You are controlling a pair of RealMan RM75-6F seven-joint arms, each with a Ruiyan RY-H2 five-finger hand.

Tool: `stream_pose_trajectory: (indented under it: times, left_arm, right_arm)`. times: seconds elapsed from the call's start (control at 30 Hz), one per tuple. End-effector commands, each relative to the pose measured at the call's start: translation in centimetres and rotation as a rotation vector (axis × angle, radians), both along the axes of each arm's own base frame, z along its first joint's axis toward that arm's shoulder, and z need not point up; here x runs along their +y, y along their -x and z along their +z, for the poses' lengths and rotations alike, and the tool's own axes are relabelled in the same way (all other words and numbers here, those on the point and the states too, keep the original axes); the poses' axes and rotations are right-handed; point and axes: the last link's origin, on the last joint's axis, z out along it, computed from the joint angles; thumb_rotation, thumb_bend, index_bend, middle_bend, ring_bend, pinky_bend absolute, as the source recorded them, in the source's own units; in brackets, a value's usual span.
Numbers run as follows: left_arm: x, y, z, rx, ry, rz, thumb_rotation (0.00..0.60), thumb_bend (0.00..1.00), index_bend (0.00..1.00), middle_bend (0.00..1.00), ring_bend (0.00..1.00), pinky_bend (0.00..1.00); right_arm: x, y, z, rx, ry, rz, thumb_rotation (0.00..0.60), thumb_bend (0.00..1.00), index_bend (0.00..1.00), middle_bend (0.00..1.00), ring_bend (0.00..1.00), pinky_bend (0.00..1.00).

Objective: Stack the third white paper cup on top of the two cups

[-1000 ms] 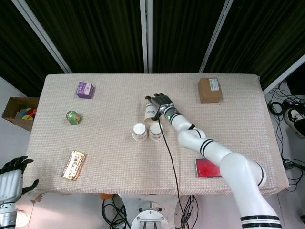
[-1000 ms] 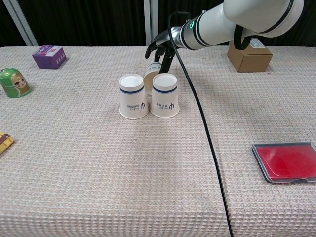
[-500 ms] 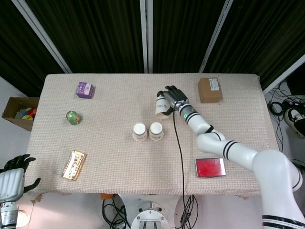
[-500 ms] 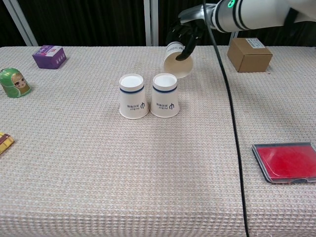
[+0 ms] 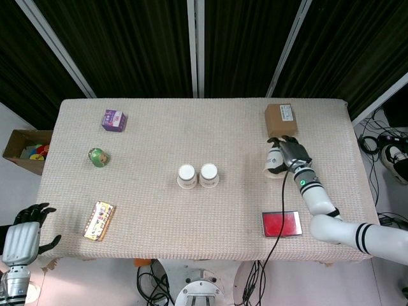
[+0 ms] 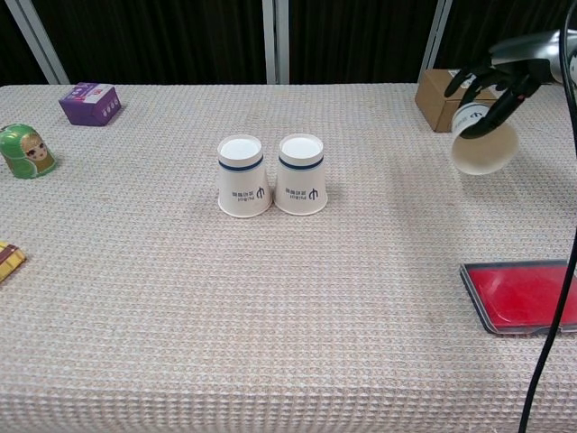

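The right hand (image 6: pixel 494 79) has swung away to the right within the last second: it was just behind the two upside-down cups (image 6: pixel 273 175) and now hangs above the right part of the table (image 6: pixel 288 298), well apart from them. It grips the third white paper cup (image 6: pixel 483 146) in the air, tilted, its open mouth showing toward the chest camera. So the cup is secured, but it has gone further from the pair rather than above it; the stacking is not yet done, and I judge the cup must come back left and be turned mouth down.

The brown box (image 5: pixel 280 120) sits just beyond the hand on the far side, and the red case (image 5: pixel 281 224) lies nearer. Open cloth stretches between hand and pair. The left hand (image 5: pixel 25 226) hangs off the near left corner, fingers apart, holding nothing.
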Motion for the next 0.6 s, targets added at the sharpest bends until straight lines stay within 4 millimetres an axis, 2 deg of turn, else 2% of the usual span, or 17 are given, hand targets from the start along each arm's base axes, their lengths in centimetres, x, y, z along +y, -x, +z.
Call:
stream_pose_trajectory:
  times: [0.03, 0.17, 0.3, 0.47, 0.6]
  left_arm:
    - [0.0, 0.0, -0.2, -0.004, 0.003, -0.003, 0.600, 0.19, 0.28, 0.19, 0.14, 0.17]
    - [0.0, 0.1, -0.1, -0.005, 0.002, -0.004, 0.600, 0.19, 0.29, 0.19, 0.14, 0.17]
    - [-0.1, 0.3, 0.1, -0.002, -0.001, -0.004, 0.600, 0.19, 0.28, 0.19, 0.14, 0.17]
    - [-0.4, 0.6, 0.3, -0.005, -0.008, 0.006, 0.600, 0.19, 0.28, 0.19, 0.14, 0.17]
    - [-0.5, 0.5, 0.2, -0.006, -0.010, 0.006, 0.600, 0.19, 0.29, 0.19, 0.14, 0.17]
  right_arm:
    - [0.6, 0.7, -1.5, -0.019, -0.016, -0.043, 0.600, 0.18, 0.15, 0.27, 0.02, 0.00]
    - [0.8, 0.4, -3.2, -0.043, -0.029, -0.042, 0.600, 0.18, 0.09, 0.23, 0.01, 0.00]
    - [1.1, 0.0, -3.7, -0.048, -0.028, -0.010, 0.600, 0.18, 0.02, 0.17, 0.00, 0.00]
    - [1.6, -0.5, -1.9, -0.016, 0.018, 0.114, 0.600, 0.15, 0.00, 0.08, 0.00, 0.00]
    - [2.5, -0.2, 0.0, 0.081, -0.038, 0.246, 0.600, 0.10, 0.00, 0.07, 0.00, 0.00]
